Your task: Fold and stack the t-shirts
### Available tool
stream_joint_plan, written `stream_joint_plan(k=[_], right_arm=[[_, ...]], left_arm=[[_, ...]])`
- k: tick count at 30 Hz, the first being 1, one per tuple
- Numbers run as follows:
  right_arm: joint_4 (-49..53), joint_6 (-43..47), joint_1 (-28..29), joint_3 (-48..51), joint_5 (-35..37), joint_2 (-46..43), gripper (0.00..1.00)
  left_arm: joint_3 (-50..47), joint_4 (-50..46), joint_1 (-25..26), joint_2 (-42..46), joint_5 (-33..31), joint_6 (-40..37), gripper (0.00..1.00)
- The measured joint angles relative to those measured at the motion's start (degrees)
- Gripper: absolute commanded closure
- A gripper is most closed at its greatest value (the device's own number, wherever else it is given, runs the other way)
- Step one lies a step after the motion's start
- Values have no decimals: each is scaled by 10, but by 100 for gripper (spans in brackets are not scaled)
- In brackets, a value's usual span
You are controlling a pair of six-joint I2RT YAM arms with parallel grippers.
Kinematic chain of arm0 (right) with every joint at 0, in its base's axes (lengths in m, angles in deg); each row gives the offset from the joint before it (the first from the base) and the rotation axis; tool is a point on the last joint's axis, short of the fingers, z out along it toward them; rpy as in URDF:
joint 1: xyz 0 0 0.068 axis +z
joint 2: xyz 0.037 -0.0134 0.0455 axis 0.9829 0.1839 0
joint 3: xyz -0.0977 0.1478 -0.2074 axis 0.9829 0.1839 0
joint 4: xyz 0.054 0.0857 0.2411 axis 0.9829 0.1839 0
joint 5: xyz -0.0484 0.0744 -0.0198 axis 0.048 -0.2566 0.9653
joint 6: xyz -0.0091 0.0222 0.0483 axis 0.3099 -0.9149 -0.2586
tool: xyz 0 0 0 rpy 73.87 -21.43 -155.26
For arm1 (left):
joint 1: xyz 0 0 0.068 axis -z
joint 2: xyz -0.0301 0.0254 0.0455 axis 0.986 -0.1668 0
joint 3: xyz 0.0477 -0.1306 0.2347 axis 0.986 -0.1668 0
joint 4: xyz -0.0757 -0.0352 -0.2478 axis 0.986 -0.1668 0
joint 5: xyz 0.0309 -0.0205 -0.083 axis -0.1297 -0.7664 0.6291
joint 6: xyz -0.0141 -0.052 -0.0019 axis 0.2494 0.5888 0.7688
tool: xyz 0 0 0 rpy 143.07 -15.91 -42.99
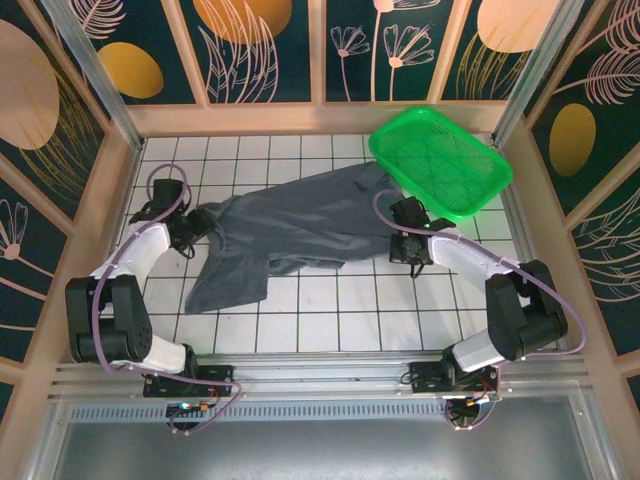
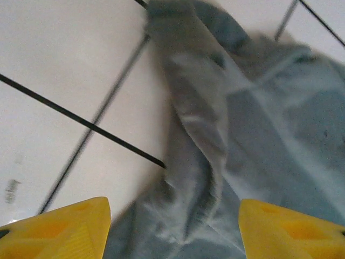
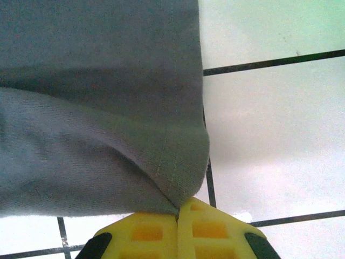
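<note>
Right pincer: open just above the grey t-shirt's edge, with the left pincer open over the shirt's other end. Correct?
No. The right pincer is shut on the edge of the t-shirt, as the right wrist view shows; the left pincer is open over the shirt's other end.

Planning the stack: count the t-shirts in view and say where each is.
1. The grey t-shirt lies crumpled mid-table, one end by the green basket; another could hide under it.

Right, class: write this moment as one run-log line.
shirt: crumpled, unfolded | left gripper: open over shirt | right gripper: shut on shirt hem | basket: far right, empty
</note>
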State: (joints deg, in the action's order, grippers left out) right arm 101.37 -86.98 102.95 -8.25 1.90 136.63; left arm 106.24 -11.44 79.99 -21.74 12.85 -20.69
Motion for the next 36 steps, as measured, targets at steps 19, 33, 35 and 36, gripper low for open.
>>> stream_joint_plan(k=[19, 33, 35, 36], right_arm=[[0, -6, 0, -4, -10, 23, 100], [0, -17, 0, -4, -12, 23, 100], [0, -18, 0, -3, -12, 23, 100], [0, -19, 0, -2, -12, 23, 100]], left_arm=[[70, -90, 142, -130, -149, -20, 51], [118, -138, 176, -214, -229, -21, 60], [118, -138, 176, -214, -231, -21, 65], [118, -138, 176, -214, -233, -23, 68]])
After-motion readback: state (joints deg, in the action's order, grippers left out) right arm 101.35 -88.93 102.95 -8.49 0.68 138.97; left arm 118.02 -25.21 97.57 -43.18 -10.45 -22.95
